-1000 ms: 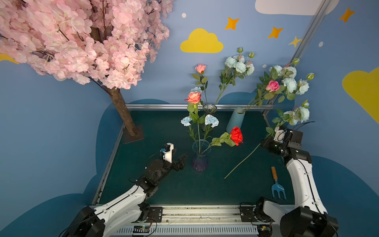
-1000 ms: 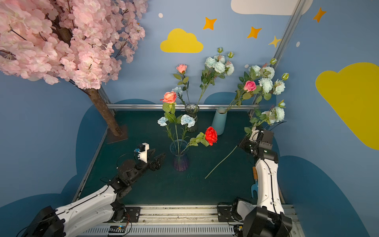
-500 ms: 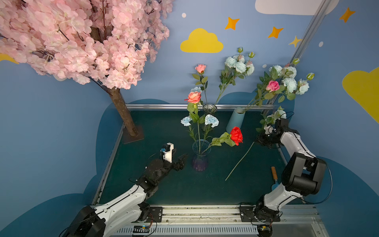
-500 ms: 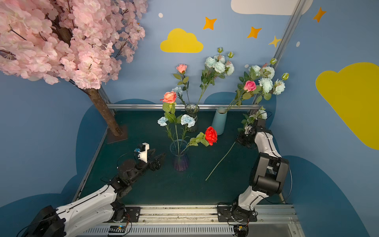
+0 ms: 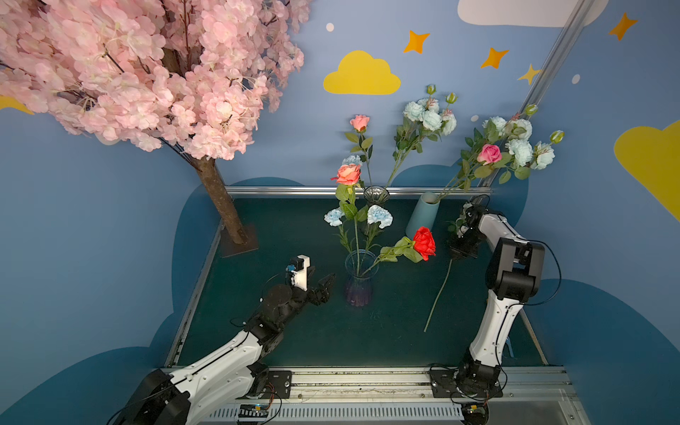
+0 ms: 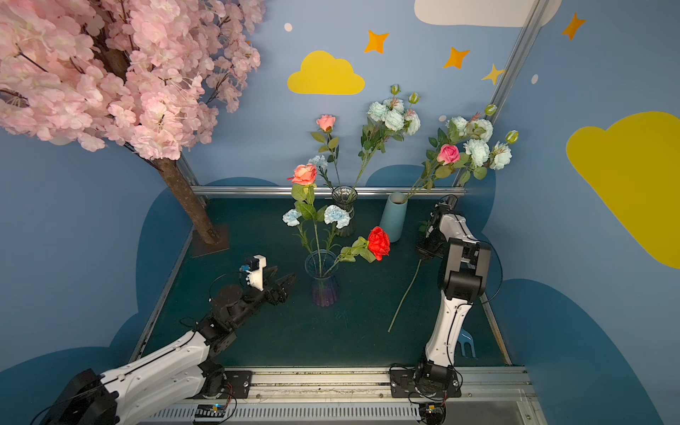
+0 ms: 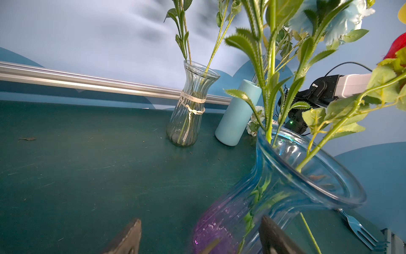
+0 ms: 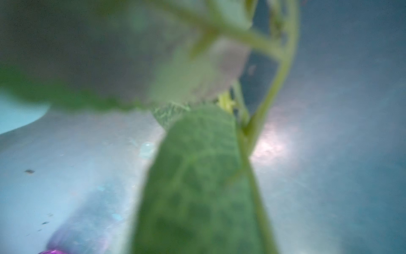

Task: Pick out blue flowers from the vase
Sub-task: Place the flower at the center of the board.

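Note:
The glass vase (image 5: 357, 281) (image 6: 323, 283), blue above and purple below, stands mid-table with two blue flowers (image 5: 381, 216) (image 6: 336, 216), a coral rose and a red rose (image 5: 424, 243) in it. My left gripper (image 5: 323, 283) (image 6: 283, 285) is open just left of the vase; in the left wrist view its fingertips (image 7: 131, 235) frame the vase (image 7: 285, 187). My right gripper (image 5: 458, 254) (image 6: 425, 252) is shut on another blue flower's stem (image 5: 439, 290) (image 6: 404, 294), which slants down to the table. Blurred leaves (image 8: 197, 176) hide the right jaws.
A clear ribbed vase (image 5: 376, 195) and a pale blue cylinder vase (image 5: 423, 217) with more flowers stand at the back. The pink blossom tree's trunk (image 5: 220, 206) rises at the back left. A blue garden fork (image 6: 465, 344) lies behind the right arm.
The right arm has folded and swung left and down with the blue flower, bringing its blooms low beside the cylinder vase. The left arm has not moved.

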